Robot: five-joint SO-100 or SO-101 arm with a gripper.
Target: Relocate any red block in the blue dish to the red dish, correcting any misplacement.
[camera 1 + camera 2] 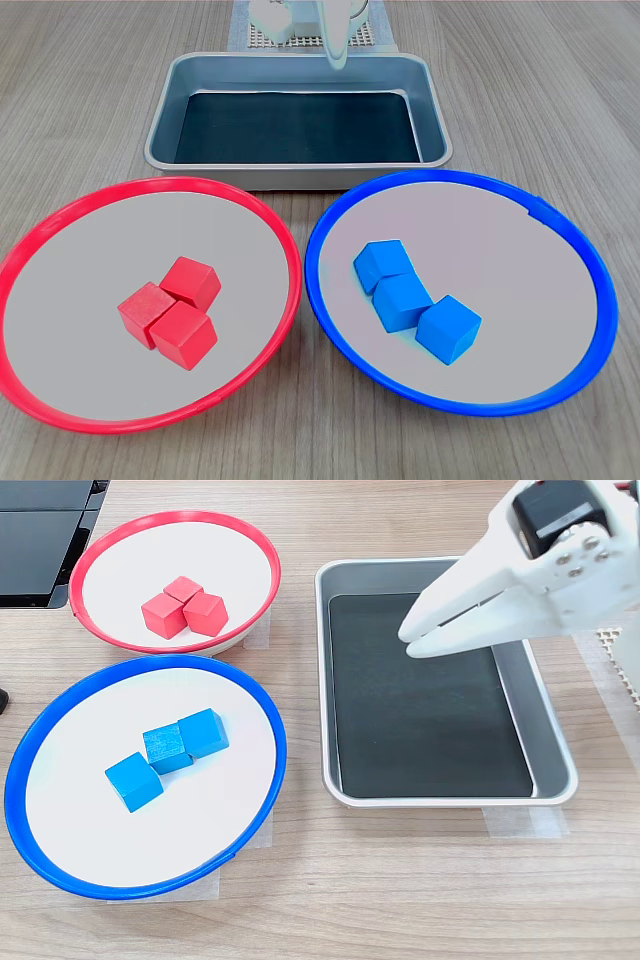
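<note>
Three red blocks (170, 310) (183, 608) sit clustered together in the red dish (60, 235) (250, 540). The blue dish (570, 250) (60, 705) holds three blue cubes (412, 302) (170, 750) and no red block. My white gripper (408, 640) hangs above the metal tray, its fingers closed together with nothing between them. In the first exterior view only its tip (337, 55) shows at the top edge.
A rectangular metal tray (160, 110) (555, 760) with a dark mat inside stands behind the dishes in the first exterior view. A dark flat object (40, 540) lies at the second exterior view's upper left. A white mesh pad (260, 38) lies under the arm's base.
</note>
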